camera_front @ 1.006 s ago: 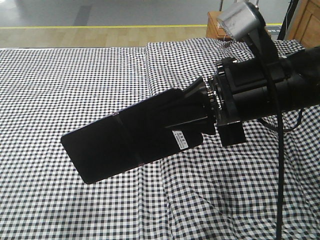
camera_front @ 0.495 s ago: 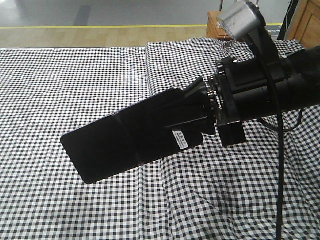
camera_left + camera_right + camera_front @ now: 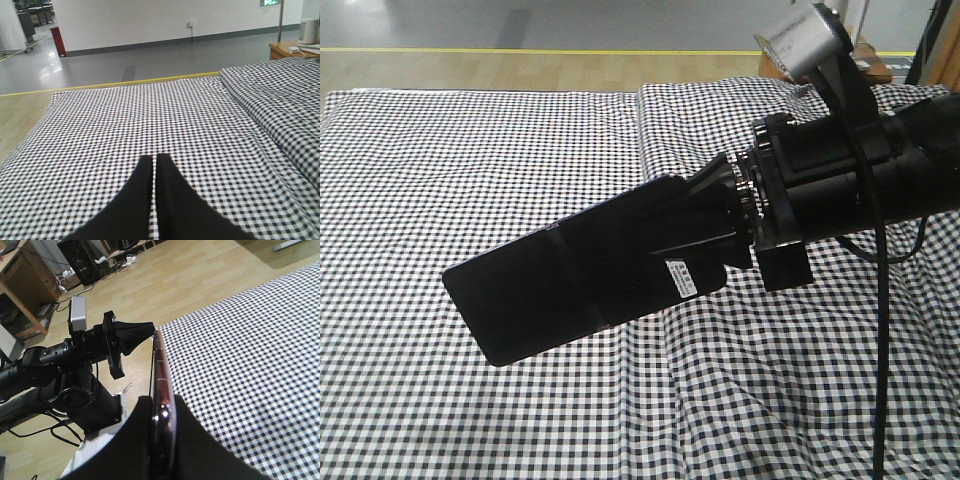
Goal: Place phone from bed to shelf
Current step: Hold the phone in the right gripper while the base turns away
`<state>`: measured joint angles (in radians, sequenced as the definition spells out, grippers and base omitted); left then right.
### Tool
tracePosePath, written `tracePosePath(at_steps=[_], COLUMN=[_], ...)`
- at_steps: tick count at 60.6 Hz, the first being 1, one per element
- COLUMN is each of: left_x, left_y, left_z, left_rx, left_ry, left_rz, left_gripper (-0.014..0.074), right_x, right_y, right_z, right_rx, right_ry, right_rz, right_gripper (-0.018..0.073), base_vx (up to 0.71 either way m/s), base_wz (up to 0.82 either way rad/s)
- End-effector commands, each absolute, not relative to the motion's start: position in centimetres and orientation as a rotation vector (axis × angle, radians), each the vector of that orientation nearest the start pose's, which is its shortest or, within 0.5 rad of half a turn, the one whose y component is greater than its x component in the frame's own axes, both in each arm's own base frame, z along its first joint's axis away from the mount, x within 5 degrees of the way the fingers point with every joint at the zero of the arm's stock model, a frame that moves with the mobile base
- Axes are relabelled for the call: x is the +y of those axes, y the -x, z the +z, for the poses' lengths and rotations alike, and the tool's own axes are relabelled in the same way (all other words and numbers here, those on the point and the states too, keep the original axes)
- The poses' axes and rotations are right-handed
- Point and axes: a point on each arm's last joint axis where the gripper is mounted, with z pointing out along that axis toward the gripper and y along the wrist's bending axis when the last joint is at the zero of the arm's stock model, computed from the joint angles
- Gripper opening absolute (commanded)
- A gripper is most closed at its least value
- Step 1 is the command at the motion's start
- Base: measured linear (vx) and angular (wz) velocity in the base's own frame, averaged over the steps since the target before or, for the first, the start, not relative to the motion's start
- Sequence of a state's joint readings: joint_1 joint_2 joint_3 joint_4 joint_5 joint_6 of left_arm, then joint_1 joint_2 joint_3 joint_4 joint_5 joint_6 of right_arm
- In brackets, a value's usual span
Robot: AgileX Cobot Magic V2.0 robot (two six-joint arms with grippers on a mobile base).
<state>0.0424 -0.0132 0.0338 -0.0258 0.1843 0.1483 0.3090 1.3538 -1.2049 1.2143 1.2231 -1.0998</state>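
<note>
While the right hand is clamped on one end of the phone, we hold it tilted in the air above the bed, most of its length overhanging; the left hand hovers with fingers together, holding nothing. With no shelf in view, we judge the long carry risky: the glossy slab may pivot or slip from so short a grip.

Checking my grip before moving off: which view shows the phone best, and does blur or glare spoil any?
Front-facing is best: sharp, evenly lit; the phone is a flat black slab, only its sticker standing out. Right wrist: phone edge-on, rim catching small highlights; the right tool is featureless black. Left wrist: the left tool is soft and dark, the bed sharp, glare on the far floor.
</note>
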Motion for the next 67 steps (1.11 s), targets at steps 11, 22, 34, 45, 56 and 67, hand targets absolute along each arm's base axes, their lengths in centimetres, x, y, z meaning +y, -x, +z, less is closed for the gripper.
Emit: tracePosePath(at_steps=[11,22,34,45,56,67], left_x=[0.18,0.18,0.18,0.18,0.18,0.18], left_y=[-5.49,-5.49,-5.49,-5.49,-5.49,-5.49], left_z=[20.03,20.03,20.03,20.03,20.03,20.03], left_rx=[1.581,1.581,1.581,1.581,1.581,1.581], left_ry=[-0.058,-0.058,-0.058,-0.058,-0.058,-0.058], left_rz=[0.111,0.111,0.111,0.111,0.111,0.111], left_gripper=[0.0001,0.0001,0.0001,0.0001,0.0001,0.0001], right_x=[15.43,15.43,15.43,15.43,15.43,15.43], right_y=[-20.58,-20.58,-20.58,-20.58,-20.58,-20.58], right_z=[40.58,40.58,40.58,40.58,40.58,40.58], right_rx=[1.704,1.704,1.703,1.702,1.702,1.702], right_ry=[1.155,1.155,1.156,1.157,1.157,1.157], right_rz=[1.337,1.337,1.336,1.335,1.335,1.335], right_gripper=[-0.0002,-0.0002,-0.0002,-0.0002,-0.0002,-0.0002], base_vx=[-0.06,-0.07,-0.08,-0.09,-0.1,-0.1], base_wz=[0.21,0.27,0.34,0.36,0.37,0.4])
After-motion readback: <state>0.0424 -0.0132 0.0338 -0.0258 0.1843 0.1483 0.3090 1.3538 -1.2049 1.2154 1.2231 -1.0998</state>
